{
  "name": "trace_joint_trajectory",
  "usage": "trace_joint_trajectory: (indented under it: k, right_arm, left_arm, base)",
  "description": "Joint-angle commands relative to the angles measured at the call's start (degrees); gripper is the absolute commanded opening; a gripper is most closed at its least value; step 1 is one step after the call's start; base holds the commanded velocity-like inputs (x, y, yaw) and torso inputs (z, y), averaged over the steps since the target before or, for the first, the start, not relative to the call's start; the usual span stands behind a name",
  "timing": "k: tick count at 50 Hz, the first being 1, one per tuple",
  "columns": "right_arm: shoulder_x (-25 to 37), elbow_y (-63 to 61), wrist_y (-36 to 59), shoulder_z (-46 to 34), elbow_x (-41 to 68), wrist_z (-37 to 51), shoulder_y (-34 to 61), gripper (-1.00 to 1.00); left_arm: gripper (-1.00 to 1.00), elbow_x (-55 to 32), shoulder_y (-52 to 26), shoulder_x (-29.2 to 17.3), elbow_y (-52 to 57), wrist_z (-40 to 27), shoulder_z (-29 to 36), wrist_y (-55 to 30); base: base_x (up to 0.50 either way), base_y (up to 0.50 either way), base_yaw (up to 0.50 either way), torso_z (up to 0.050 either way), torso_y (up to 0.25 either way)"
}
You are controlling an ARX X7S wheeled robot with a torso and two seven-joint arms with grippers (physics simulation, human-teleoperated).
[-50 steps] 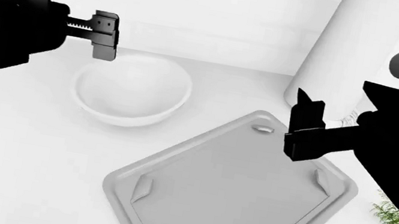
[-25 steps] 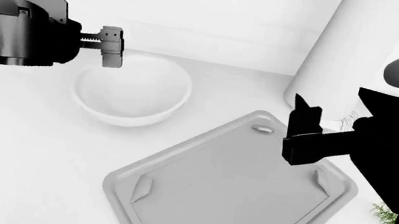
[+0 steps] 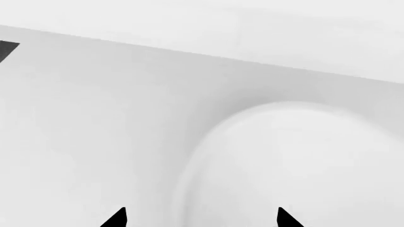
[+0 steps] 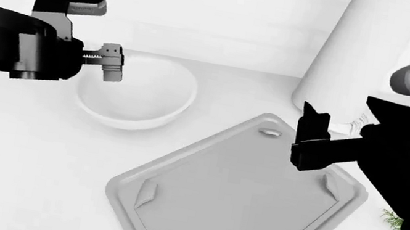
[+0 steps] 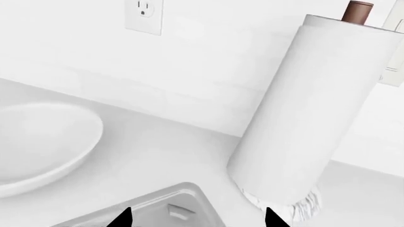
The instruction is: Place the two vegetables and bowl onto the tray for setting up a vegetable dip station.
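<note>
While my left gripper (image 4: 111,62) hovers open and empty at the bowl (image 4: 138,94) rim, I'd next lower it to grip, tray (image 4: 238,195) bare

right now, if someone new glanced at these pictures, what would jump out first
The two dark arms against an almost all-white counter: the left hand hovers at the near-left rim of the white bowl, and the right hand hangs over the far corner of the grey tray, which is bare. Behind the tray stands a tall paper towel roll, and a bit of carrot greens peeks out at the right edge.
</note>
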Motion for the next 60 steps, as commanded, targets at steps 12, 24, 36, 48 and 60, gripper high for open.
trace_joint_trajectory:
  k: [12,24,36,48,60]
  right_arm:
    - [0.2,0.2,-0.8,-0.4,-1.9,-1.6,-1.2,1.00]
    - [0.8,-0.2,-1.2,0.1,-3.2,-3.0,-2.6,1.00]
    - [1.8,-0.9,-2.1,0.5,-2.9,-3.1,-3.3,1.00]
    - [2.5,-1.2,-3.2,-0.5,-0.8,-1.0,-2.4,1.00]
    - [3.8,-2.1,-4.2,-0.1,0.3,-0.5,-2.9,1.00]
  left_arm:
    - [1.00,6.2,1.4,2.9,-9.1,8.9,6.4,5.7]
    - [1.00,8.4,1.8,4.9,-13.4,13.2,8.7,8.6]
    - [-1.00,10.1,3.1,5.0,-17.8,13.6,9.0,12.5]
    - [-1.00,7.9,5.4,2.4,-14.0,9.7,5.6,13.0]
    - [-1.00,3.1,8.2,-0.5,-7.2,5.1,-0.1,13.6]
  base:
    - [0.00,0.00,0.00,0.000,0.000]
    - [0.00,0.00,0.00,0.000,0.000]
    - [0.00,0.00,0.00,0.000,0.000]
    - [0.00,0.00,0.00,0.000,0.000]
    - [0.00,0.00,0.00,0.000,0.000]
